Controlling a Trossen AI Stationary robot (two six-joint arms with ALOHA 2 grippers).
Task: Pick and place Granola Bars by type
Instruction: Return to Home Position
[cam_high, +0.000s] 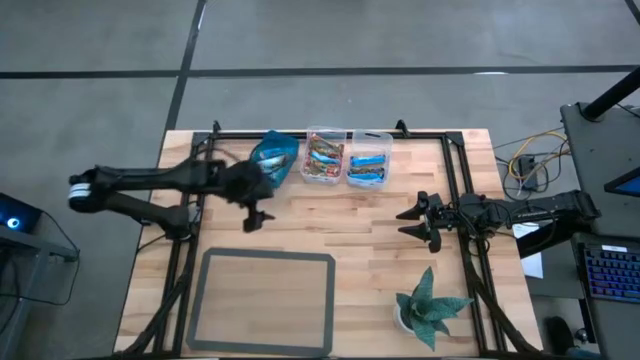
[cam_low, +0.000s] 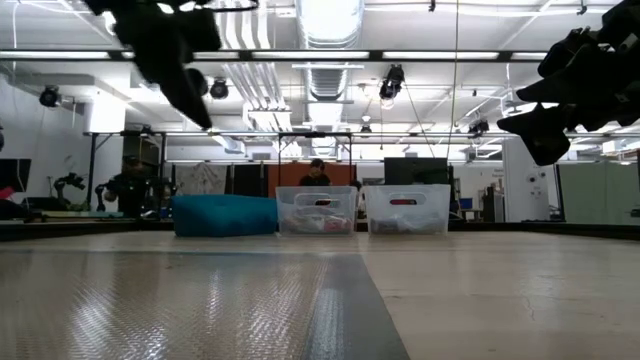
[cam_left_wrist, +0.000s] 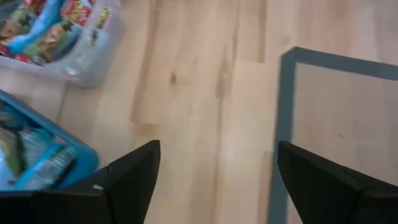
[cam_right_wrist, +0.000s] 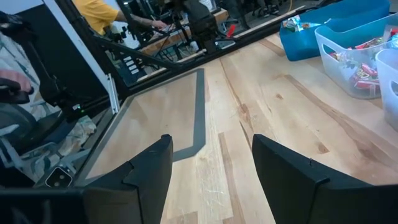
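Right now I am seeing the Granola Bars lying in three bins beyond the grey mat: the teal bin, the middle clear bin and the right clear bin. The left claw is hovering above the bench just beyond the mat, fingers apart. The right claw is hanging off to the mat's right, fingers also apart.

Grey floor, bright ceiling lights
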